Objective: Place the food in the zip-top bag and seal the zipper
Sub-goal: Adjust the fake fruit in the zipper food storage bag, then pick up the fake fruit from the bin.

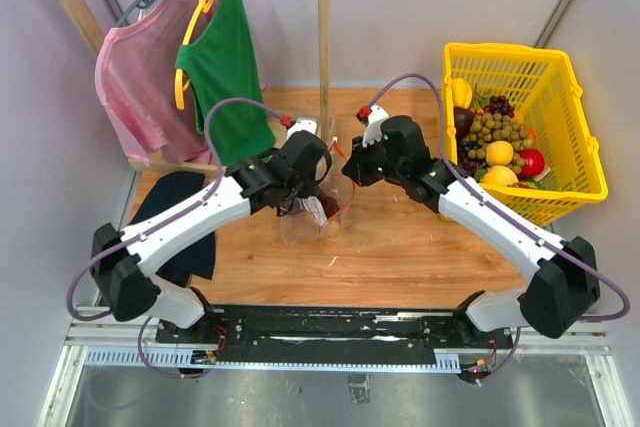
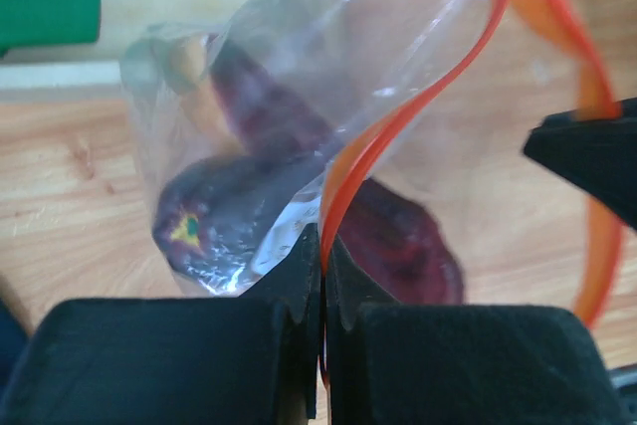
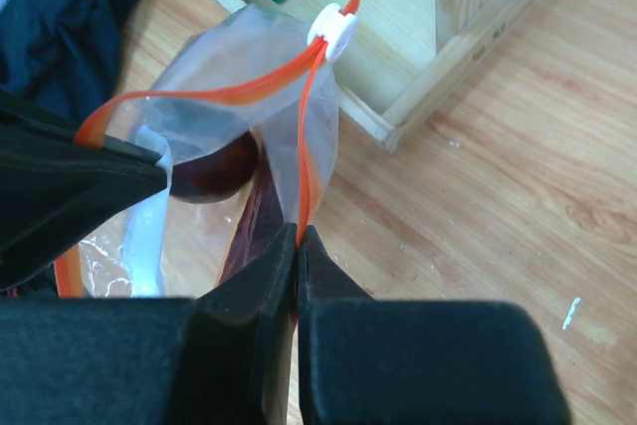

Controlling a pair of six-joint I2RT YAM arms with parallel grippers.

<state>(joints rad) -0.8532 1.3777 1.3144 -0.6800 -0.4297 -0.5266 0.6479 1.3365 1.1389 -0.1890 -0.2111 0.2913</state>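
Note:
The clear zip-top bag (image 1: 312,219) hangs over the wooden table between both grippers, its mouth spread open. My left gripper (image 1: 316,163) is shut on the orange-red zipper (image 2: 370,141) strip on one side of the mouth. My right gripper (image 1: 351,166) is shut on the zipper (image 3: 305,161) on the other side. A white slider (image 3: 334,28) sits at the strip's far end. Inside the bag lie a dark purple round fruit (image 2: 211,226), a red pepper (image 2: 403,246) and an orange piece (image 2: 187,61). Two orange-yellow fruits (image 1: 499,154) lie in the basket.
A yellow basket (image 1: 575,137) at the right holds tan balls, grapes and other toy produce. A wooden clothes rack (image 1: 324,57) with a pink and a green garment stands just behind the bag. A dark cloth (image 1: 180,217) lies at the left.

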